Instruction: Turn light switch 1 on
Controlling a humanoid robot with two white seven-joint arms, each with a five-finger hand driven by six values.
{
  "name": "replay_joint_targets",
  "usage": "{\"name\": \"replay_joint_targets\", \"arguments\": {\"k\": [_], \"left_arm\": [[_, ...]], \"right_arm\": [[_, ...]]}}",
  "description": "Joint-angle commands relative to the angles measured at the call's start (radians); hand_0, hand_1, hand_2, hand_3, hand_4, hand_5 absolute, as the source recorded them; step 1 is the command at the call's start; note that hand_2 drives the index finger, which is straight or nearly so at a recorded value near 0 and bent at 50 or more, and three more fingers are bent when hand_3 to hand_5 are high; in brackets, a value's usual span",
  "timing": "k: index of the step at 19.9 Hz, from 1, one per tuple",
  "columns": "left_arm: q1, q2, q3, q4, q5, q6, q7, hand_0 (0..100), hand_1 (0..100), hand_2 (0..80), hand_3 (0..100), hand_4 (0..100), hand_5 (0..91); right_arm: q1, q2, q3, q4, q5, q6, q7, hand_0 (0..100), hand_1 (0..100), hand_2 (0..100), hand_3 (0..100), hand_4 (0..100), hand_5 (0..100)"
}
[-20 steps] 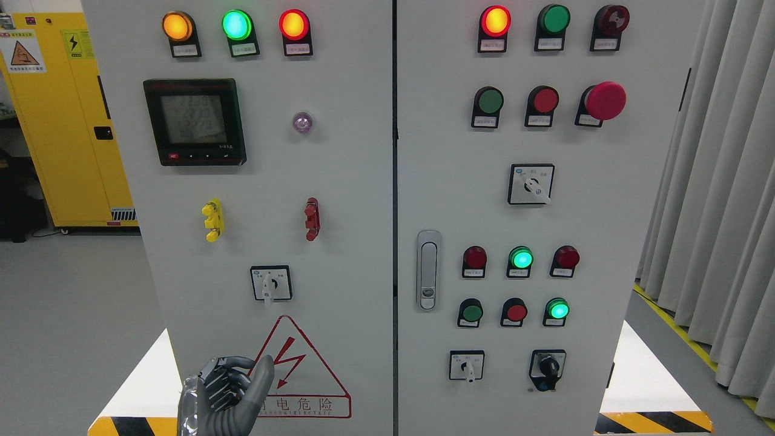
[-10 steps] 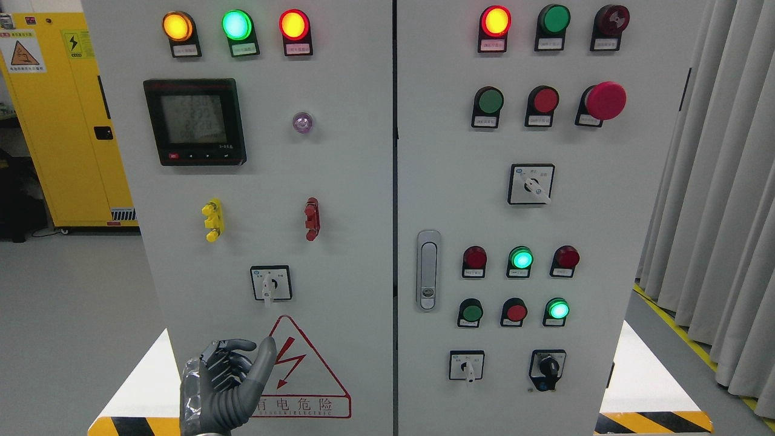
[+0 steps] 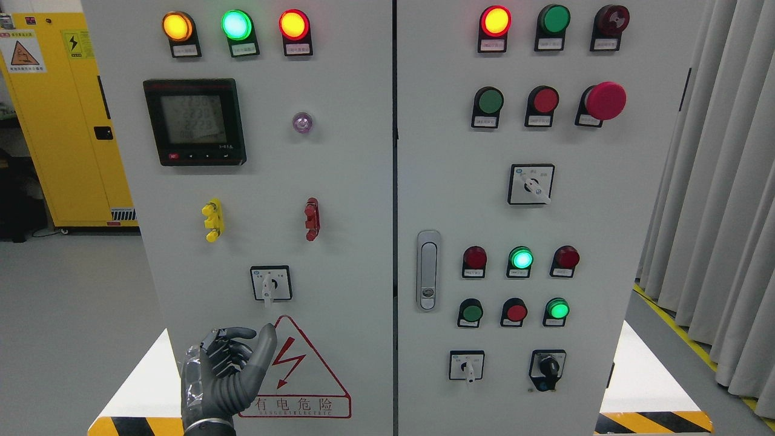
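Note:
A grey control cabinet (image 3: 357, 181) fills the head view, with two doors full of lamps, buttons and switches. On the left door a white rotary selector switch (image 3: 270, 283) sits with its handle pointing down. My left hand (image 3: 242, 351) is low on that door, below and left of the selector and apart from it. Its fingers (image 3: 221, 351) are curled toward the palm, the thumb sticks up, and it holds nothing. I cannot tell which control is light switch 1. The right hand is out of sight.
Two more selectors (image 3: 466, 365) (image 3: 531, 184) and a black knob switch (image 3: 548, 368) sit on the right door, beside a door handle (image 3: 428, 270). A red warning triangle (image 3: 296, 369) lies right of my hand. A yellow cabinet (image 3: 66, 121) stands far left, grey curtains (image 3: 720, 212) at right.
My left hand has risen a little along the left door toward the selector switch. Its finger pose is unchanged, and nothing on the panel has changed.

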Motion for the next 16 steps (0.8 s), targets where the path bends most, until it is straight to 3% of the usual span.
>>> {"name": "replay_joint_targets", "arguments": {"k": [1, 16], "left_arm": [[-0.022, -0.009, -0.008, 0.0, -0.006, 0.003, 0.002, 23, 75, 57.1, 85, 88, 87.0], [-0.066, -0.015, -0.008, 0.006, -0.031, 0.052, 0.002, 22, 74, 57.1, 86, 88, 87.1]], "right_arm": [[0.0, 0.0, 0.0, 0.0, 0.0, 0.0, 0.001, 0, 50, 4, 0, 0, 0], [0.0, 0.0, 0.0, 0.0, 0.0, 0.0, 0.001, 0, 50, 4, 0, 0, 0]]}}
